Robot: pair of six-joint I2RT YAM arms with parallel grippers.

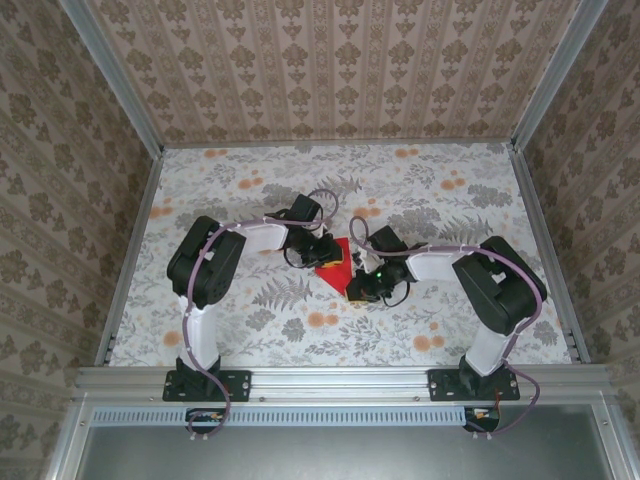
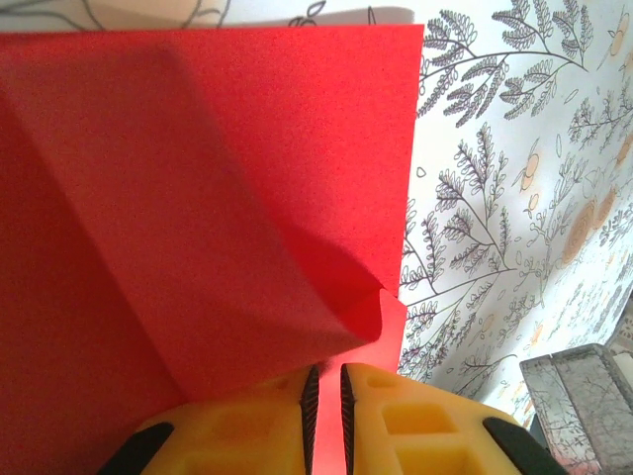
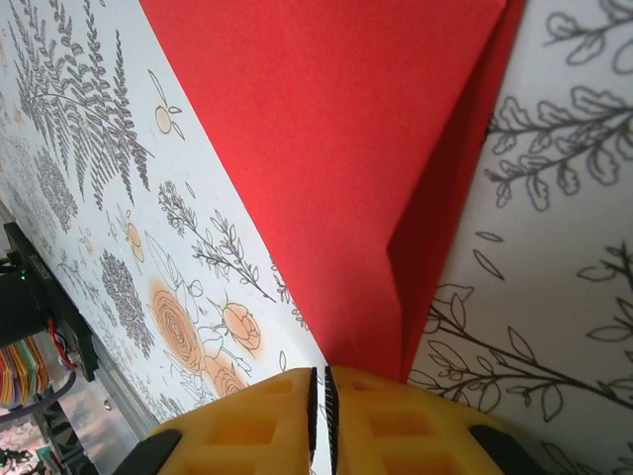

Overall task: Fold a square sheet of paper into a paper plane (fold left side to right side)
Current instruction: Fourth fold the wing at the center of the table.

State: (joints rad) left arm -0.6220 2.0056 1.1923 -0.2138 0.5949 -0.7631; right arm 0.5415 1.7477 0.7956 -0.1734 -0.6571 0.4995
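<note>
Left claw pinches the red sheet, right claw is closing (narrow end toward right claw).

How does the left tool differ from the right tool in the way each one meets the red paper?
Red shows between the nearly closed jaws of the left tool; no red shows between those of the right tool. Before the left tool the square sheet of paper is wide, with a lifted creased flap; before the right tool it narrows toward the jaws. Both tools have yellow fingers.
</note>
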